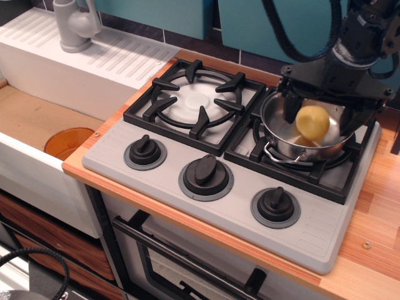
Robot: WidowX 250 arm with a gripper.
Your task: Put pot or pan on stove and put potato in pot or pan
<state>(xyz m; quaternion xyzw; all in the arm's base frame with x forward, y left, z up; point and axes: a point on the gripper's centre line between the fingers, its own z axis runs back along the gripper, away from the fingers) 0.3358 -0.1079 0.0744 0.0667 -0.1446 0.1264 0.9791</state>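
The shiny steel pot [279,145] sits on the right burner grate of the grey stove [312,232]. My black gripper [322,115] hangs over the pot, reaching in from the upper right. The pale-yellow potato [312,122] is between the fingers [292,107], low over the inside of the pot. The jaws stand wider apart than the potato, which is close to the left finger. I cannot tell whether the potato touches the pot's bottom. The far rim of the pot is hidden behind the gripper.
The left burner grate [197,103] has nothing on it. Three black knobs [206,170] line the stove front. An orange disc [69,142] lies in the sink on the left, with a grey faucet [75,25] behind it. Wooden counter [375,206] runs along the right.
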